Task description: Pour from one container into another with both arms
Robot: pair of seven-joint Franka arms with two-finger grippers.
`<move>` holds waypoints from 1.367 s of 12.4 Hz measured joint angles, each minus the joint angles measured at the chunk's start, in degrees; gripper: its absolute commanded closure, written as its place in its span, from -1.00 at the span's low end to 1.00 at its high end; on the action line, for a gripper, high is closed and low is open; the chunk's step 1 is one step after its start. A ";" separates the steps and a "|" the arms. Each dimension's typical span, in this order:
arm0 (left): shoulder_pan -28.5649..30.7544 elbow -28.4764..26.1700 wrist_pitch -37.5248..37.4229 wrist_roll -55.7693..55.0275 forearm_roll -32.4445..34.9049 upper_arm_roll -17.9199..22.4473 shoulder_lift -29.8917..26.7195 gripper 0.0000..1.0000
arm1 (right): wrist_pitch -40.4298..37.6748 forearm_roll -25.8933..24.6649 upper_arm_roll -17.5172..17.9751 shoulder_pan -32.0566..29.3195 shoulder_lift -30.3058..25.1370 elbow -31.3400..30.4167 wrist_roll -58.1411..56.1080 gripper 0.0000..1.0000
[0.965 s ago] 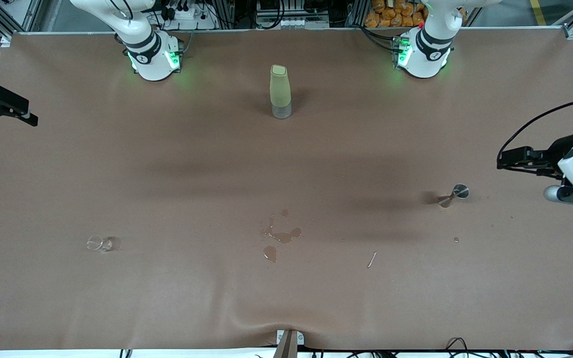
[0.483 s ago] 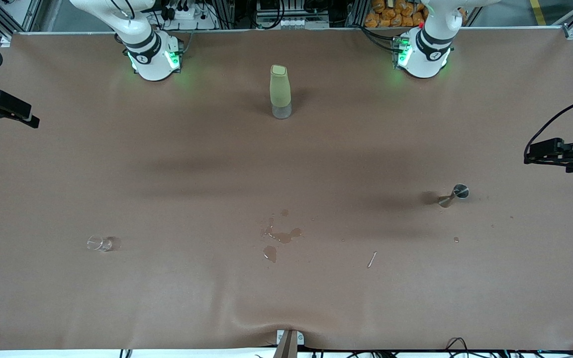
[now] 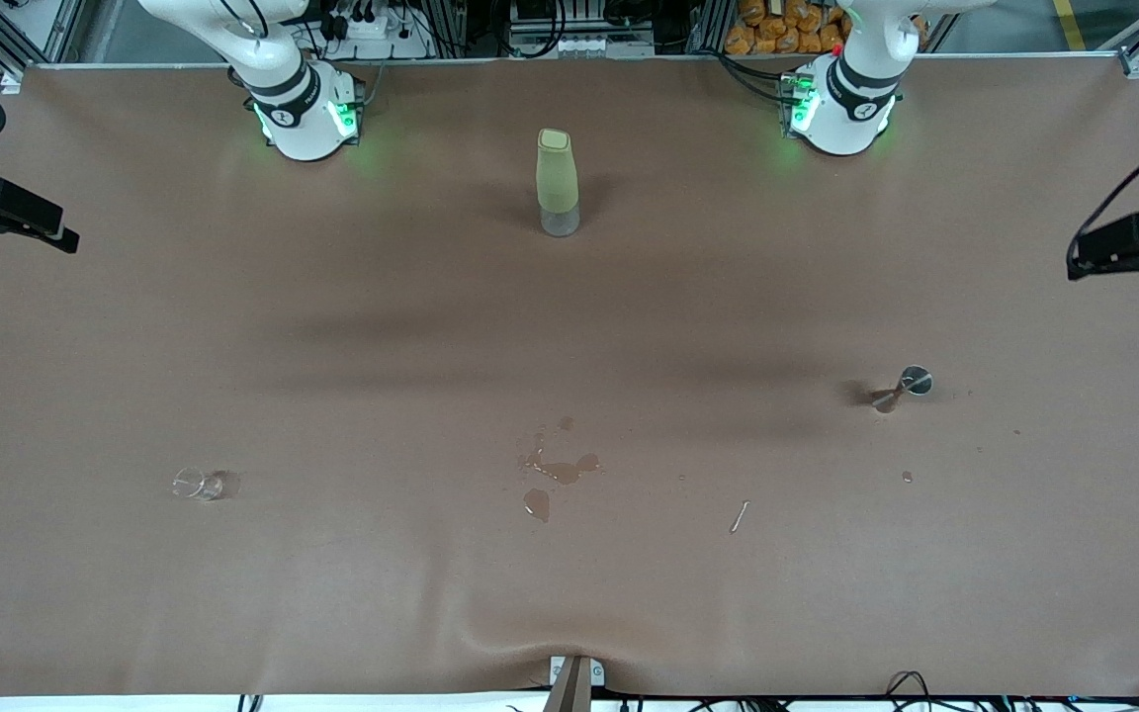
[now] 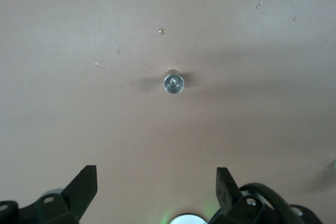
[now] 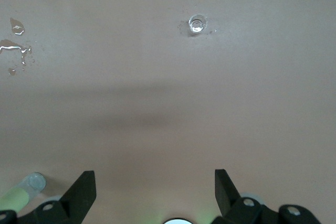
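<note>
Brown mat (image 3: 233,326) covers the whole table, w/ a ripple at its near edge by the centre clamp (image 3: 574,682). I see lots of bare surface mid-table.

Left gripper (image 3: 1123,259) hangs over the mat's edge at the left arm's end of the table, fingers spread wide, nothing btwn them; its wrist view (image 4: 156,190) confirms the gap. Right gripper (image 3: 31,222) hangs over the edge at the right arm's end, also spread wide and empty (image 5: 155,190). Right arm waits, pulled out to the side; left arm is still moving up and outward.

Task items, as I read them:
- metal jigger (image 3: 906,386) upright on the mat toward the left arm's end, well apart from the left gripper; seen from above in the left wrist view (image 4: 174,83).
- small clear glass (image 3: 196,484) toward the right arm's end, nearer the front camera than the jigger (image 5: 198,24).
- green bottle (image 3: 557,183) upright btwn the two bases, close to the robots' edge.

Spilled puddle (image 3: 555,470) sits mid-table, w/ a thin pale sliver (image 3: 739,515) near it and stray drops (image 3: 907,477) by the jigger.
</note>
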 measured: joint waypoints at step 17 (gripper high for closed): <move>-2.43 -19.96 12.39 -19.11 1.77 -7.44 -13.19 -1.00 | -2.58 -0.48 1.23 -3.71 -0.20 0.78 0.03 -1.00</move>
